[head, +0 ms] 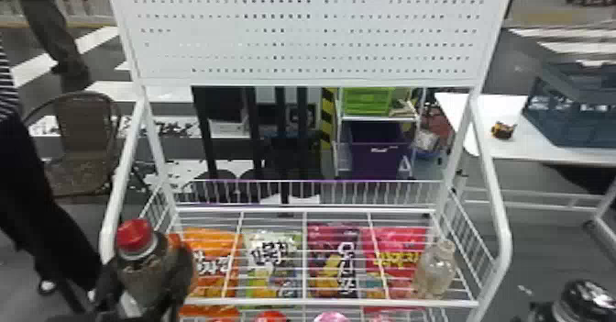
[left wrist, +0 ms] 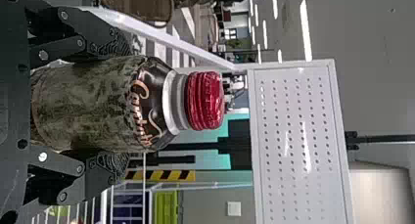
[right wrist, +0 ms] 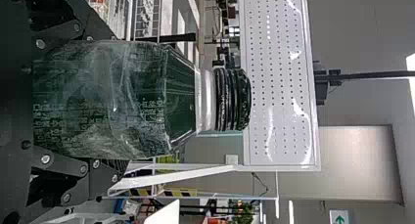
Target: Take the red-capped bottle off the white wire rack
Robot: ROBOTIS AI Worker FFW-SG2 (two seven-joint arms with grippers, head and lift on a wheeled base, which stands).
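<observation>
1 red-capped bottle (head: 145, 267) is held upright in the left gripper (head: 145, 280), 2 fingers parted to its width, near the front left corner of the rack (head: 497, 197); the left wrist view adds pale lettering. The right gripper (head: 541, 311) clasps 1 black-capped bottle (head: 584, 300). 1 clear bottle (head: 434, 273) stands at the shelf's right, above snack bags (head: 326, 277).

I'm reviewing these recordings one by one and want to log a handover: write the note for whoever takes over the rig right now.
Left gripper: jaws closed around the red-capped bottle, cap up, at the left front of the white wire rack.
Right gripper: jaws closed around a black-capped bottle, off the rack's right side.
Done: red-capped bottle gripped, apparently already off the rack.
Remaining: probably just confirm clearance from the left rail; no set-down spot is specified.
</observation>
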